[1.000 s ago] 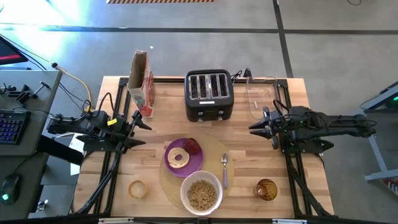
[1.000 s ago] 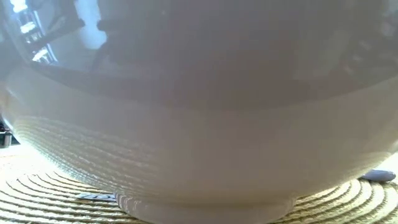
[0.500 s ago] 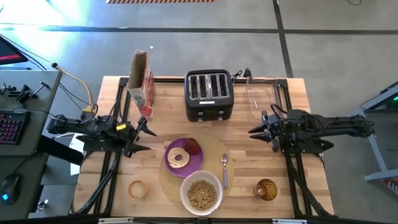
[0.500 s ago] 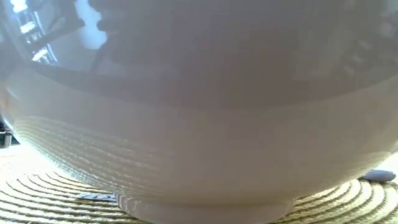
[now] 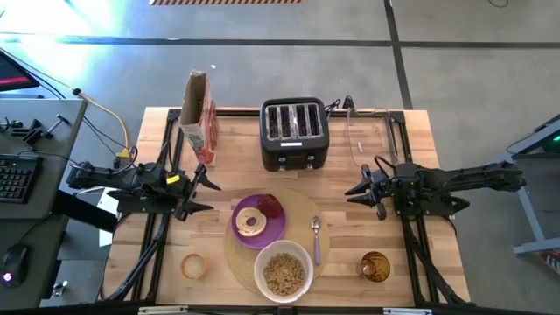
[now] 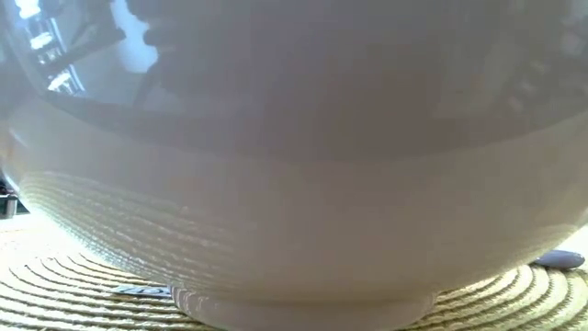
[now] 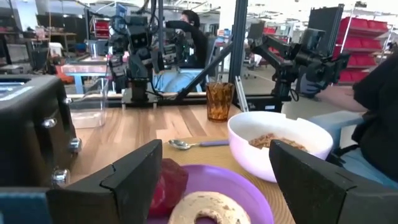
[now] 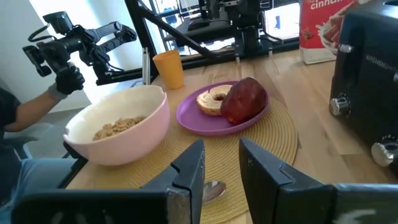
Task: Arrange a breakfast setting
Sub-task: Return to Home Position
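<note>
The bowl (image 5: 256, 269) holds cereal (image 5: 283, 273), plate (image 5: 272, 230) bagel (image 5: 251, 222) and fruit (image 5: 270, 206); left gripper (image 5: 213, 198), right gripper (image 5: 349, 193) released

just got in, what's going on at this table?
Nothing is being handled. The left tool, open, hovers left of the purple plate; right tool, slightly open, hovers right of the mat. The bagel and red fruit sit on the plate, white bowl holds cereal, spoon lies on the mat's right edge, amber cup beyond it.

Left claw (image 5: 210, 196) agape, right claw (image 5: 352, 191) narrowly parted.
</note>
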Motion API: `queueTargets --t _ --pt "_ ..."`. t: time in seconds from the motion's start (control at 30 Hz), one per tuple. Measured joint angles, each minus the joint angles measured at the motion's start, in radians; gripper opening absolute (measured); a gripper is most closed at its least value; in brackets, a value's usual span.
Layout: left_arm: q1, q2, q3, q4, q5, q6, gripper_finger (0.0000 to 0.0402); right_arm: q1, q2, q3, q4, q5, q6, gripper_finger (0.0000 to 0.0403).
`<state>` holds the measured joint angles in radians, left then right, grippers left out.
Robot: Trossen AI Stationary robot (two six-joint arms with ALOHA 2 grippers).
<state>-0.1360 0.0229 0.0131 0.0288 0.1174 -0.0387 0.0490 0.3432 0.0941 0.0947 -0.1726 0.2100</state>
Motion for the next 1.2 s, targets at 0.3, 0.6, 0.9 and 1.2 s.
queueTargets --t 0.3,0.6,0.9,1.2 --pt "0.000 0.000 0.000 -0.001 -0.001 0.026 0.0287 0.000 0.000 -0.084 0.097 0.001 0.022 0.0080" --pt "0.000 0.001 0.000 -0.001 -0.007 0.077 0.0287 -0.035 -0.032 -0.084 0.058 0.046 -0.094 0.0080" --pt "0.000 0.001 0.000 -0.005 -0.031 0.076 0.0287 -0.114 -0.185 -0.084 0.019 0.087 -0.164 0.0080" --pt "0.000 0.001 0.000 -0.015 -0.077 0.079 0.0287 -0.122 -0.344 -0.084 -0.043 0.087 -0.189 0.0080"
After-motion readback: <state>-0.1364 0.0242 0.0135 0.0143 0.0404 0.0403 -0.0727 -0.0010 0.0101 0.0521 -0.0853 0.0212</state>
